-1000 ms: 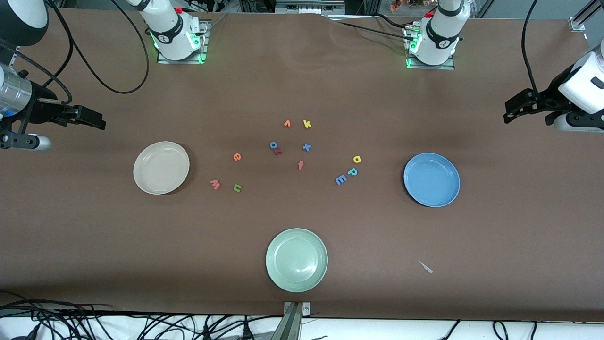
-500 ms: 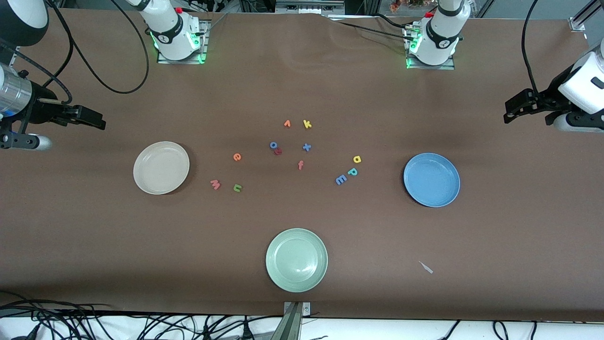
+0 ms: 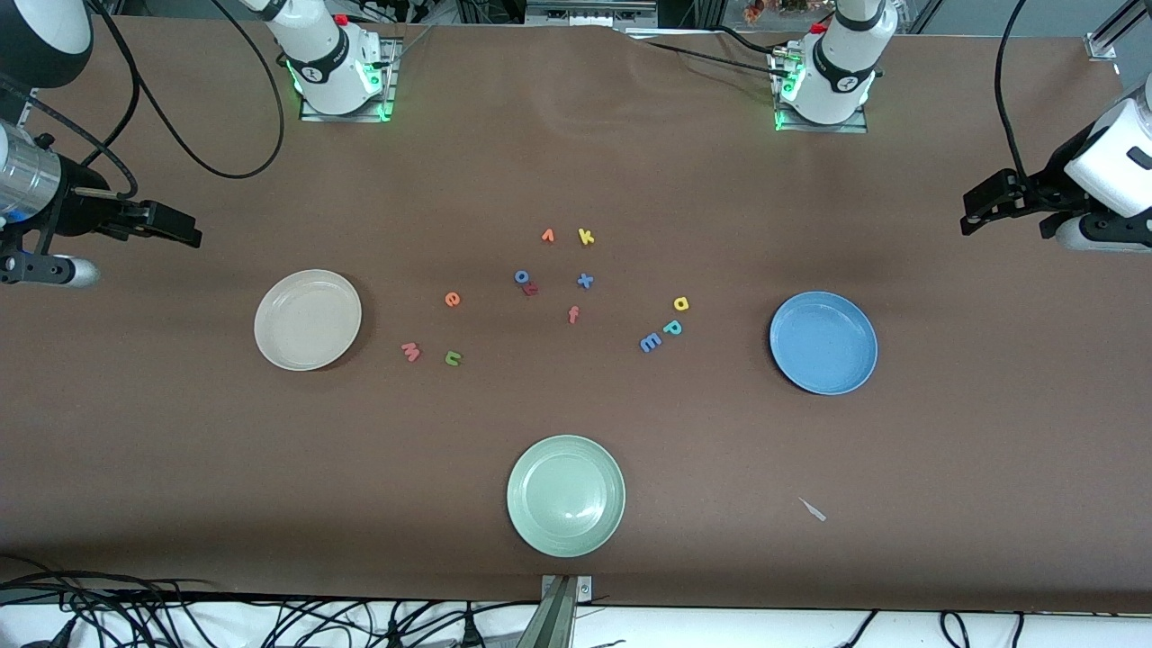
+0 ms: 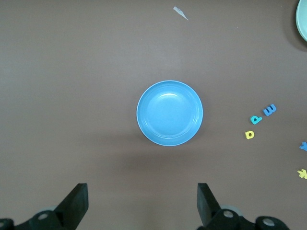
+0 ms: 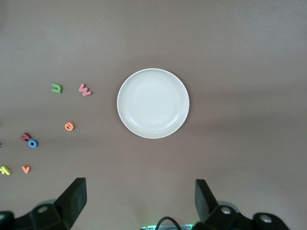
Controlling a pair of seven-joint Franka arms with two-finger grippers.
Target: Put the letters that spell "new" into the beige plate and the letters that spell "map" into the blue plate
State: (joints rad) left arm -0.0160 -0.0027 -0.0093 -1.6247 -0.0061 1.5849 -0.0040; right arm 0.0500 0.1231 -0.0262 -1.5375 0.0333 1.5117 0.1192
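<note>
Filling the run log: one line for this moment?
stage: not started | n, e, w: on table | m, a, p: on table | beige plate, blue plate: no letters | left gripper, right gripper: open, waiting

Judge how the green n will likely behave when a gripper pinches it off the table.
The green n looks like a tiny, thin foam piece lying flat, so probably very light and slightly squashy. Flat on the table, it likely slides rather than rolls if nudged.

Left hand (image 3: 970, 212) and right hand (image 3: 184, 230) hover open at table ends.
</note>
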